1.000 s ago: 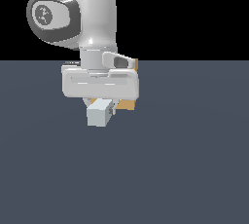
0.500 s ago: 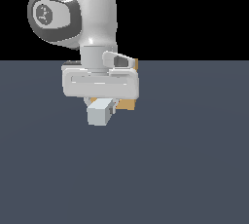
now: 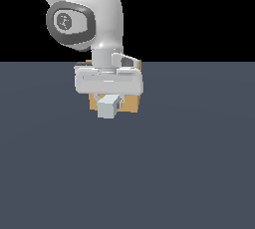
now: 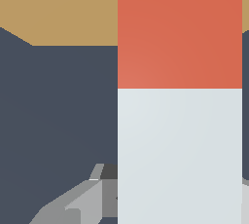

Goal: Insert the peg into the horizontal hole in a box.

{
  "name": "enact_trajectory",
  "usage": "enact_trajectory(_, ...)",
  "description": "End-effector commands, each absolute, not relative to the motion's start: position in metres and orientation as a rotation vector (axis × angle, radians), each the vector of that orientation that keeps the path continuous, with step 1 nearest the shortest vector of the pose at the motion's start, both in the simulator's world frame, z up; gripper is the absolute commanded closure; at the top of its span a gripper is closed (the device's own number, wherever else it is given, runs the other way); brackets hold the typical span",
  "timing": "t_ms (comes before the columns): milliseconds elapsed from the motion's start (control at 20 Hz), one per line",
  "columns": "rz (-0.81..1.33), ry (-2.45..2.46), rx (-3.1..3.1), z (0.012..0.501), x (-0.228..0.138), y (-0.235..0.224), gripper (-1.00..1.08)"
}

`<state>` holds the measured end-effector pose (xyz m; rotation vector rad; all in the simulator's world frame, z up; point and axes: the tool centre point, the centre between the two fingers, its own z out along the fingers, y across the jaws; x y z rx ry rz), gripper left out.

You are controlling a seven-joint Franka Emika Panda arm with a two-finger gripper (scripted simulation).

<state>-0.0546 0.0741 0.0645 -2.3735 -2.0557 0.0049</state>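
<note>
The peg (image 3: 107,107) is held level under the robot hand, its pale grey end facing the exterior camera. My gripper (image 3: 109,104) is shut on the peg. In the wrist view the peg (image 4: 180,121) fills much of the picture, pale grey near the gripper and red-orange at the far end, which reaches over the tan box (image 4: 63,9). The box (image 3: 130,104) stands right behind the hand in the exterior view and is mostly covered by it. The hole is hidden behind the peg and the hand in both views.
A dark blue-grey floor (image 3: 189,163) spreads around the box. The white arm (image 3: 99,19) rises above the hand toward the exterior view's left.
</note>
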Motion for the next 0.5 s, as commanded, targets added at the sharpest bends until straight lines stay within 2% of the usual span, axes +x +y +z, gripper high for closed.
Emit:
enact_trajectory(0, -0.002, -2.058, -2.375, 0.067, -0.051, 0.094, 1.08)
enact_trajectory(450, -0.003, -2.059, -2.375, 0.067, -0.045, 0.126, 1.08)
